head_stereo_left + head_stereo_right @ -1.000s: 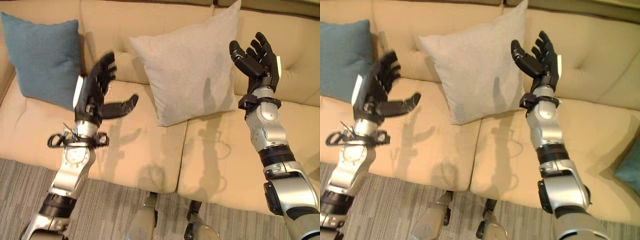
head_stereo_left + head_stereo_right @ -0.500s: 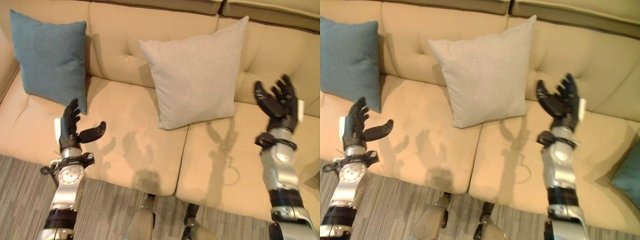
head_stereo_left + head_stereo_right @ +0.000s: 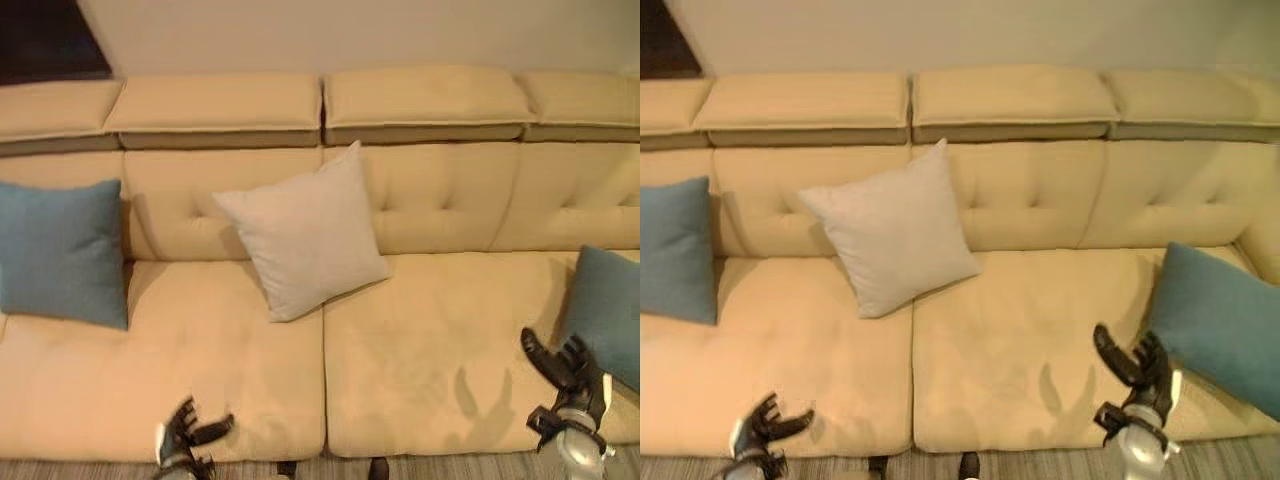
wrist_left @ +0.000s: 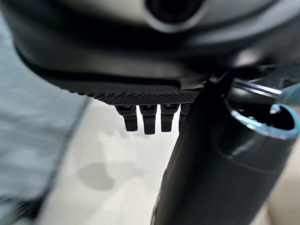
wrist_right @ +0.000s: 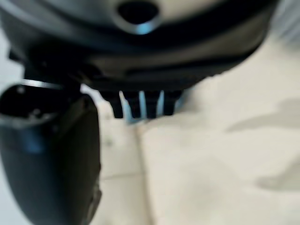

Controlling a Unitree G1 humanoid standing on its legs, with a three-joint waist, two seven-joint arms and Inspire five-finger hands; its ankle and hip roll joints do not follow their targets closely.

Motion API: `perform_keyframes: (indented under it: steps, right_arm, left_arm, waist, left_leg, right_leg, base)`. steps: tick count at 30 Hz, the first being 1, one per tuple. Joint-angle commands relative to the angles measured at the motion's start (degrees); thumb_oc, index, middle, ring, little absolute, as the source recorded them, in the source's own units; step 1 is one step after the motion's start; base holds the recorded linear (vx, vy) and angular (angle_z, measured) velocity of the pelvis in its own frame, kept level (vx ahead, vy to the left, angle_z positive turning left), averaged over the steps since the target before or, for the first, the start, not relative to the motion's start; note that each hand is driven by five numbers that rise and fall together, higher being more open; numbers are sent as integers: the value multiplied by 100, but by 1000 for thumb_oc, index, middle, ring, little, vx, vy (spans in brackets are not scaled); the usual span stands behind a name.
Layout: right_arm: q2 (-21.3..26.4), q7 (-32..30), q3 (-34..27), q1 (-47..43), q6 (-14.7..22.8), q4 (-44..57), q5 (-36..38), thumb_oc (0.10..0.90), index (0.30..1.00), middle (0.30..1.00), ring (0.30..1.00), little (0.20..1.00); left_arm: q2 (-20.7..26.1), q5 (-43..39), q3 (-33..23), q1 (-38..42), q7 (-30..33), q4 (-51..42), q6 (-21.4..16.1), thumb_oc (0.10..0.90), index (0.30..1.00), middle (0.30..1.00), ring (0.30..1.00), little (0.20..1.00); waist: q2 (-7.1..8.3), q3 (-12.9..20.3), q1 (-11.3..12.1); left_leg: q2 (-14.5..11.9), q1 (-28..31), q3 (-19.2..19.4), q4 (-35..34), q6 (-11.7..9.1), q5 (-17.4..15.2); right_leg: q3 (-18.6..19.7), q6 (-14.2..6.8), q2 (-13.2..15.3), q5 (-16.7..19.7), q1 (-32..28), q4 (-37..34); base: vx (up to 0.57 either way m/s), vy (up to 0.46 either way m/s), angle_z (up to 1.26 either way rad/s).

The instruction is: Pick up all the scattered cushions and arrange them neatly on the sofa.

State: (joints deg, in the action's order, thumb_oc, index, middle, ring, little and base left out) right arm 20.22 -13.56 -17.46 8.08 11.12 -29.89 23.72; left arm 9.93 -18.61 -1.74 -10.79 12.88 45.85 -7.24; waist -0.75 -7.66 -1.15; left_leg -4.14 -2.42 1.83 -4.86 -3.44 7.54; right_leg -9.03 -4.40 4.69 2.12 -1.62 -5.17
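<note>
Both hands hanging empty, fingers spread: left hand (image 3: 186, 436), right hand (image 3: 1137, 371) near seat front. Grey cushion (image 3: 300, 243) leaning tilted on sofa (image 3: 1030, 205), risking sliding. Blue cushions (image 3: 62, 254) (image 3: 1222, 325) sitting at ends; right hand possibly knocking nearer one.

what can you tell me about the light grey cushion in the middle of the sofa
The light grey cushion is square, of plain woven-looking cloth, plump and unwrinkled. It stands tilted on one corner like a diamond, leaning back against the tufted backrest of the beige sofa, its lower corner resting on the seat near the seam between two seat pads. Neither hand touches it, and it sits apart from the blue cushions at either end.
</note>
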Motion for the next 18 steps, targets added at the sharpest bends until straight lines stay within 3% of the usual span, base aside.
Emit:
perform_keyframes:
  steps: [1,4,5,7,10,12,14,15,17,18]
  right_arm:
    - [309,-279,27,-318,478,502,-173,800,900,900,900,900]
    - [286,-331,297,-392,423,314,-323,800,900,900,900,900]
    - [282,-300,410,-413,381,266,-302,800,900,900,900,900]
    - [261,-274,559,-454,346,296,-405,800,900,900,900,900]
    - [335,-329,583,-425,243,268,-710,800,900,900,900,900]
    - [331,-393,542,-366,209,356,-797,800,900,900,900,900]
    - [194,-361,564,-136,217,503,-825,800,900,900,900,900]
    - [119,-362,624,-105,186,489,-874,800,900,900,900,900]
    - [25,-425,699,-102,149,438,-986,800,900,900,900,900]
    - [-10,-433,715,-90,128,415,-997,800,900,900,900,900]
  left_arm:
    - [62,-62,184,523,67,446,-325,800,900,900,900,900]
    - [-96,416,478,671,-40,1467,-135,800,900,900,900,900]
    - [-200,520,613,680,-143,1818,-62,800,900,900,900,900]
    - [-363,612,600,672,-207,2287,31,800,900,900,900,900]
    - [-664,1566,1012,847,-289,2944,267,800,900,900,900,900]
    - [-647,2084,1229,967,-230,3067,319,800,900,900,900,900]
    - [-587,2553,1571,1125,-232,3032,294,800,900,900,900,900]
    - [-543,2667,1655,1195,-236,2963,284,800,900,900,900,900]
    - [-434,2899,1732,1285,-200,2879,310,800,900,900,900,900]
    - [-367,2992,1775,1311,-225,2865,342,800,900,900,900,900]
  waist:
    - [33,62,70]
    - [52,153,-55]
    - [41,201,-93]
    - [-53,279,-168]
    - [-185,291,-420]
    - [-159,289,-577]
    - [-113,181,-711]
    - [-81,121,-716]
    - [-80,-40,-649]
    - [-103,-86,-640]
  left_leg:
    - [61,-495,-640,1193,-56,-530]
    - [268,-58,-689,1588,50,-1096]
    - [441,133,-862,1846,104,-1257]
    - [693,472,-1149,1861,169,-1353]
    - [779,803,-880,1268,459,-1943]
    - [881,743,-738,1044,565,-1944]
    - [907,814,-511,647,646,-1896]
    - [900,785,-386,560,651,-1823]
    - [772,606,-110,492,627,-1616]
    - [708,544,-10,474,614,-1536]
  right_leg:
    - [224,145,-46,-669,317,944]
    - [588,71,-74,-400,530,873]
    - [825,47,-159,-280,654,894]
    - [1132,3,-347,-115,906,957]
    - [1475,-168,-554,179,1320,1032]
    - [1533,-312,-505,390,1525,991]
    - [1464,-503,-464,665,1688,879]
    - [1253,-584,-394,834,1797,817]
    - [402,-549,-152,636,1855,801]
    - [234,-509,-76,485,1820,921]
  base:
    - [-305,-38,-74]
    - [-233,-17,-109]
    - [-155,53,-126]
    - [-186,76,-137]
    - [-224,126,-113]
    - [-237,161,-81]
    - [-298,90,-85]
    - [-360,0,-72]
    - [-390,-57,-76]
    - [-353,-84,-102]
